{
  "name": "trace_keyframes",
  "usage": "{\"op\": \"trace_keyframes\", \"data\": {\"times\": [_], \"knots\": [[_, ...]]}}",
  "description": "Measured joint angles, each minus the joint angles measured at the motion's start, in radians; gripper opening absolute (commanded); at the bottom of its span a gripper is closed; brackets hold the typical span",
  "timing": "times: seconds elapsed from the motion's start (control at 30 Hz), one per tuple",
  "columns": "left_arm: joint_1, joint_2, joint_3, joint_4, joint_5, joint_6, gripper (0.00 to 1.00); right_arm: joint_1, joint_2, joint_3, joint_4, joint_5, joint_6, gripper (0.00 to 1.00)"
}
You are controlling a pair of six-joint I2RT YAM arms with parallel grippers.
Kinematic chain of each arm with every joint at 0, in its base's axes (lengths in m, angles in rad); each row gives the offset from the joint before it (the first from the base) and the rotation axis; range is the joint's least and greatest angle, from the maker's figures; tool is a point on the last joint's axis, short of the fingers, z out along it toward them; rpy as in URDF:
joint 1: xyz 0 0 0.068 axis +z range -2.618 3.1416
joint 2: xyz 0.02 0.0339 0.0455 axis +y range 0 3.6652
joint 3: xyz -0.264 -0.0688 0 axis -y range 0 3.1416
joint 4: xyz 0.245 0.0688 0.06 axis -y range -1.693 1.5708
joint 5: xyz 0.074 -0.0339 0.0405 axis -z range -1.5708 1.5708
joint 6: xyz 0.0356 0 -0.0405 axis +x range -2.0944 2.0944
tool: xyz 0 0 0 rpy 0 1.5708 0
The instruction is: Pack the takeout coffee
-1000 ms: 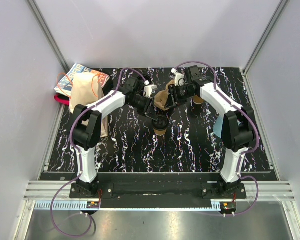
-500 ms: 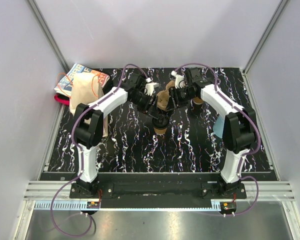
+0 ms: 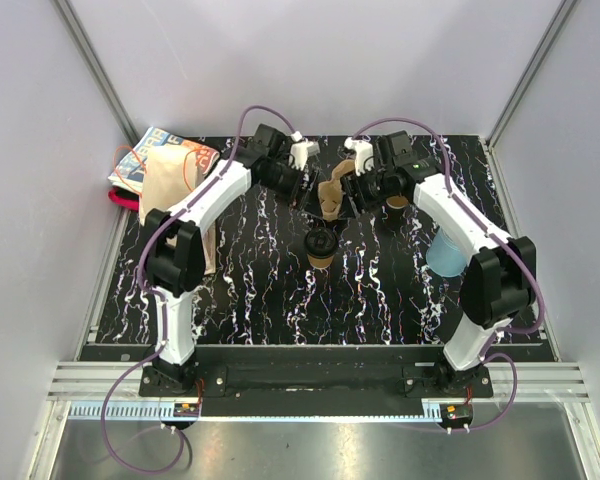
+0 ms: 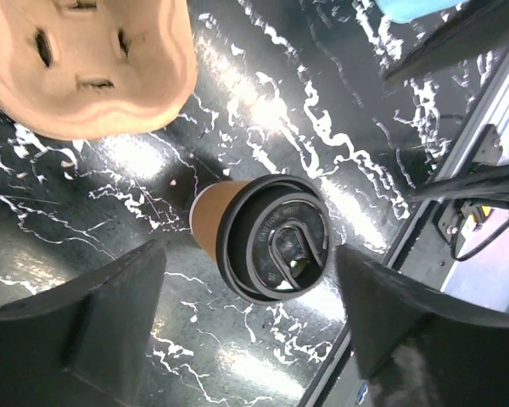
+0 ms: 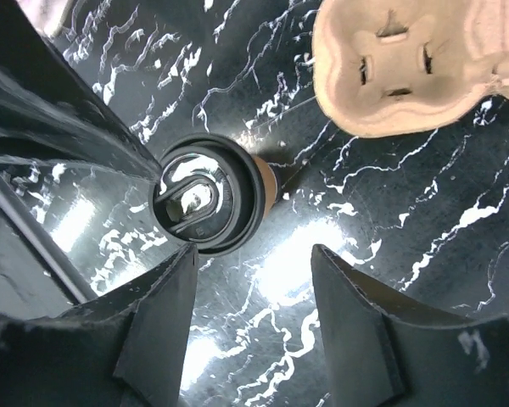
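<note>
The takeout coffee [image 3: 320,246] is a brown paper cup with a black lid, upright on the black marbled table, held by nothing. In the left wrist view the coffee [image 4: 270,237] sits just beyond my left gripper [image 4: 250,318], which is open and empty. In the right wrist view the coffee [image 5: 207,200] stands by the left fingertip of my right gripper [image 5: 254,326], also open and empty. From above, the left gripper [image 3: 302,188] and right gripper [image 3: 352,196] hover on either side of a brown pulp cup carrier [image 3: 331,198], behind the coffee.
The cup carrier [image 4: 85,64] [image 5: 411,68] lies flat on the table. A stack of lidless paper cups [image 3: 395,205] stands at the back right, a light blue cup [image 3: 446,253] at the right. A brown paper bag [image 3: 167,190] and a magazine [image 3: 155,150] are at the left.
My left gripper opened, let go of the coffee and pulled up and back towards the far side. The right gripper opened wider. The coffee stays standing where it was.
</note>
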Motion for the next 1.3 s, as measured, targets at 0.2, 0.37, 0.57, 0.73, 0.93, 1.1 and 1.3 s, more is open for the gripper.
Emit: {"op": "trace_keyframes", "data": {"times": [0.2, 0.37, 0.57, 0.73, 0.93, 1.1, 1.3], "knots": [[0.051, -0.034, 0.124, -0.061, 0.025, -0.014, 0.99, 0.07, -0.021, -0.021, -0.02, 0.048, -0.068, 0.74], [0.126, -0.117, 0.262, -0.094, 0.039, -0.03, 0.99, 0.093, -0.021, -0.021, -0.027, 0.068, -0.108, 0.86], [0.209, -0.273, 0.376, -0.099, 0.039, -0.035, 0.99, 0.146, -0.019, -0.003, -0.06, 0.122, -0.163, 0.97], [0.236, -0.405, 0.408, -0.099, 0.018, -0.03, 0.99, 0.201, 0.005, 0.029, -0.088, 0.16, -0.214, 0.96], [0.348, -0.534, 0.362, -0.106, -0.081, -0.027, 0.99, 0.256, 0.053, 0.051, -0.111, 0.215, -0.278, 0.88], [0.467, -0.605, 0.226, -0.119, -0.127, -0.02, 0.99, 0.305, 0.062, 0.05, -0.131, 0.247, -0.333, 0.78], [0.553, -0.628, 0.079, -0.153, -0.126, -0.018, 0.99, 0.338, 0.062, 0.05, -0.132, 0.276, -0.369, 0.68]]}}
